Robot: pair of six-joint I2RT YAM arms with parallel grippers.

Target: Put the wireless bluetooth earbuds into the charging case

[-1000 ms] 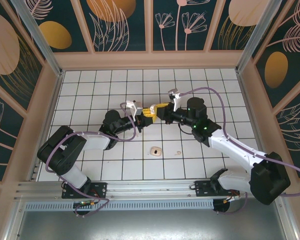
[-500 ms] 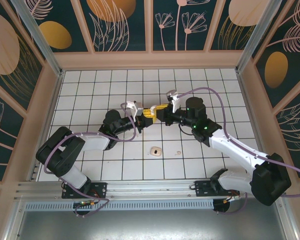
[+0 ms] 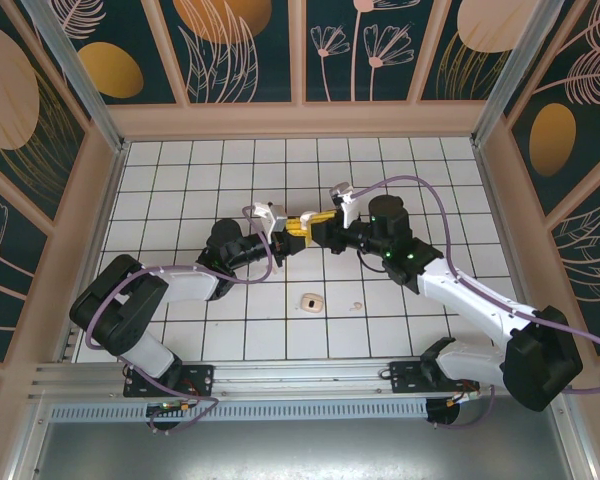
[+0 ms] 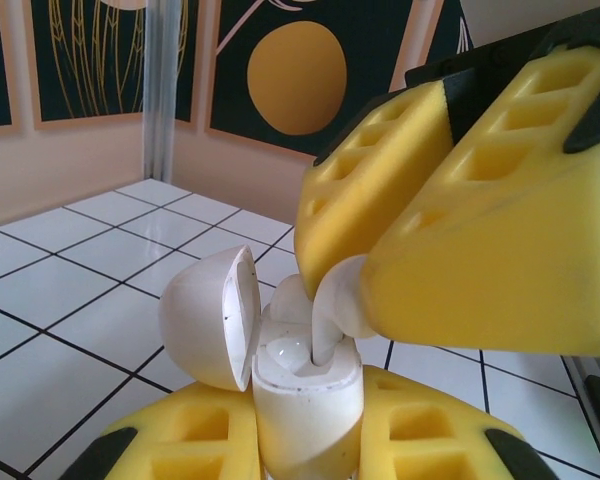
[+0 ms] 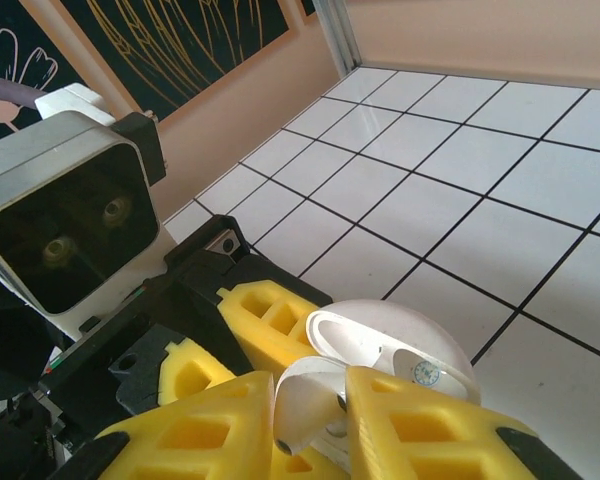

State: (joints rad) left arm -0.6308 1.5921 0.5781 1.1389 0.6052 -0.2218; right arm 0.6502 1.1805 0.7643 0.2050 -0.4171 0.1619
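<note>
My left gripper [image 4: 305, 445] is shut on the white charging case [image 4: 305, 400], held upright with its lid [image 4: 205, 320] swung open to the left. My right gripper [image 5: 315, 405] is above it, its yellow fingers [image 4: 500, 240] closed on a white earbud [image 4: 335, 310] whose stem reaches down into the case's opening. Behind that earbud, another white rounded piece [image 4: 283, 298] sits in the case. From the right wrist, the earbud [image 5: 308, 395] shows between the fingertips, with the lid [image 5: 410, 335] beyond. From above, both grippers [image 3: 288, 228] [image 3: 318, 220] meet at mid-table.
A small pale piece [image 3: 311, 300] lies on the white tiled floor [image 3: 180, 180] in front of the grippers. A fainter speck [image 3: 356, 306] lies to its right. Walls with patterned panels [image 3: 240, 50] ring the floor.
My right gripper has edged left toward the left gripper, bringing the earbud down into the case. The left gripper and the case have stayed put.
</note>
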